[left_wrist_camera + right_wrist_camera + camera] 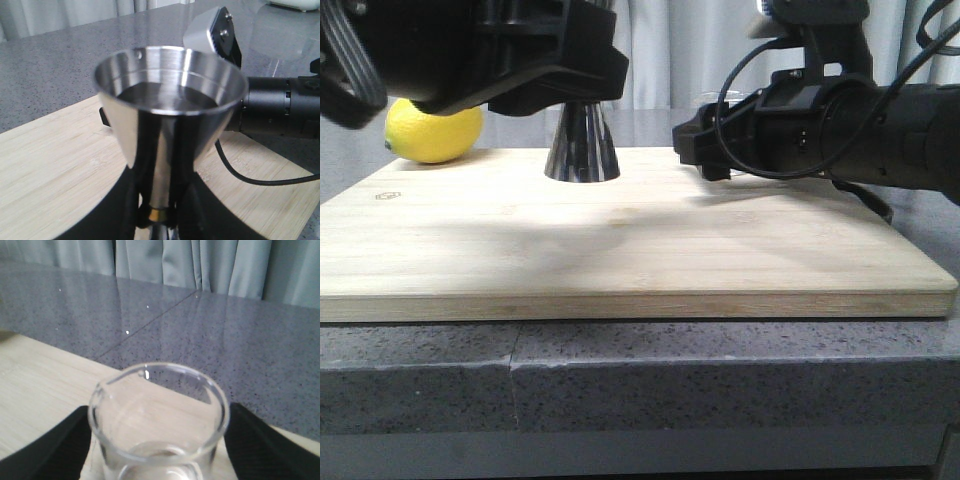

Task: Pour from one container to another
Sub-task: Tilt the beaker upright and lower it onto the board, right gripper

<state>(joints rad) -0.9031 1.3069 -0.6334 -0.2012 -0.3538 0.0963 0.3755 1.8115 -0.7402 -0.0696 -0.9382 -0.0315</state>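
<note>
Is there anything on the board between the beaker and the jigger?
Nothing visible. The front view shows bare board between the jigger and the right gripper; the beaker sits between its fingers.

The left end effector [159,220] is hanging low over the board's middle-left part, its black fingers [107,220] closing around the jigger's [167,107] waist. The right end effector [157,450], reaching in sideways from the board's right edge, is opening around the upright beaker [159,425].

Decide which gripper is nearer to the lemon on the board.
Left. The left gripper hangs just above and beside the lemon, clamped on the jigger; the right gripper is opening around the beaker across the board.
</note>
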